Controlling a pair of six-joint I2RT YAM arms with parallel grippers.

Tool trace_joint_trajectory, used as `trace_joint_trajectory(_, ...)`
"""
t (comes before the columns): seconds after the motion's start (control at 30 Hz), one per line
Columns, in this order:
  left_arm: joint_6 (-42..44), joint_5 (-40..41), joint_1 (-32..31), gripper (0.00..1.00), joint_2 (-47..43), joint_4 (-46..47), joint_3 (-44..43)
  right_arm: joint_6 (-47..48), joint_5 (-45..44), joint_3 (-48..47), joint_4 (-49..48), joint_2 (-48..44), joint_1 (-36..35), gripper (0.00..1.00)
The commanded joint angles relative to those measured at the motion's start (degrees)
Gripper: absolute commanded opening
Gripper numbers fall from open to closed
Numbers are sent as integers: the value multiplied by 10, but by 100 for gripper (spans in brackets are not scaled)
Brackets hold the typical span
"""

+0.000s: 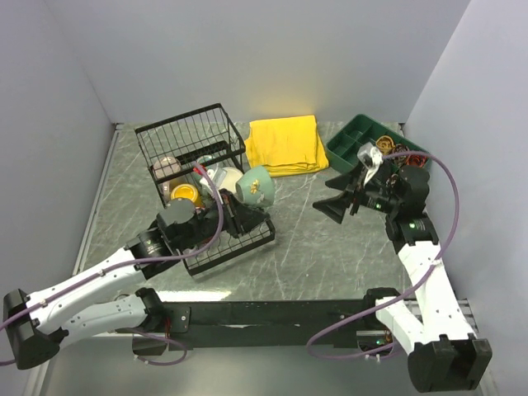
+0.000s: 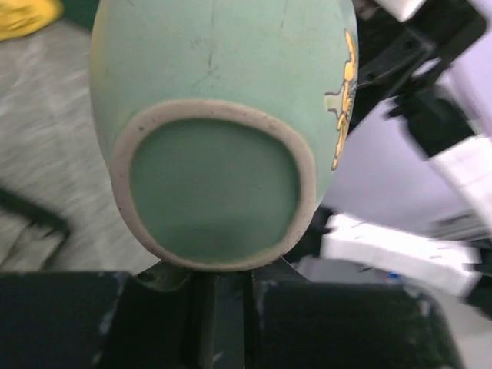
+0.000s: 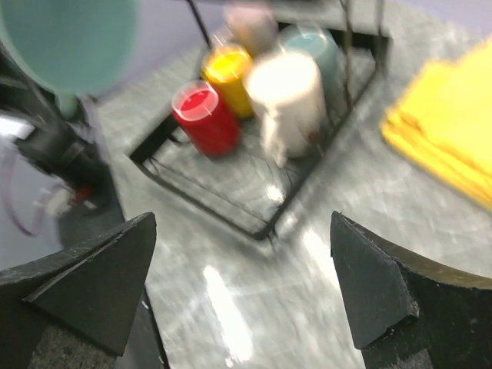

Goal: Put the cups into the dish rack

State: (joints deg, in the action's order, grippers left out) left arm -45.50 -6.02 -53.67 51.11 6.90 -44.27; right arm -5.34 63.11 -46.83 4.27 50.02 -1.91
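my left pincer is clenched on the pale green cup, which sits tilted at the right edge of the dish rack. from my left wrist the cup's base faces me, ringed in bare clay, with a yellow mark on its side. my right pincer is released, jaws wide and grasping nothing, over the surface to the right of the rack. inside the rack sit a red cup, a yellow cup, a cream cup and a teal cup. a yellow cloth lies far, and a green tray lies far right.
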Motion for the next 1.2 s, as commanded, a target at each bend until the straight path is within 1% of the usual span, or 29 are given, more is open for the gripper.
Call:
trace_joint_trajectory(0.0,113,58,1,1,-15,-173,-22,96,-17,71,37,-27,42,100)
trace_joint_trajectory(0.03,150,75,1,1,-12,-194,-27,102,-12,101,29,-33,59,100)
trace_joint_trajectory(0.07,167,82,1,1,-10,-235,-36,105,-8,110,17,-41,70,100)
trace_joint_trajectory(0.17,232,97,1,1,2,-290,-47,124,-6,108,36,-54,93,100)
trace_joint_trajectory(0.23,272,119,1,1,16,-310,-48,117,3,110,33,-55,108,100)
trace_joint_trajectory(0.33,308,141,1,1,39,-332,-52,113,8,112,27,-59,122,100)
trace_joint_trajectory(0.43,330,164,1,1,65,-341,-56,111,15,111,29,-60,134,100)
trace_joint_trajectory(0.63,348,191,14,1,119,-356,-60,105,25,112,28,-62,155,100)
trace_joint_trajectory(0.93,381,170,51,1,171,-327,-54,93,46,114,22,-61,177,100)
trace_joint_trajectory(1.17,397,158,55,2,222,-325,-52,91,52,114,22,-62,186,100)
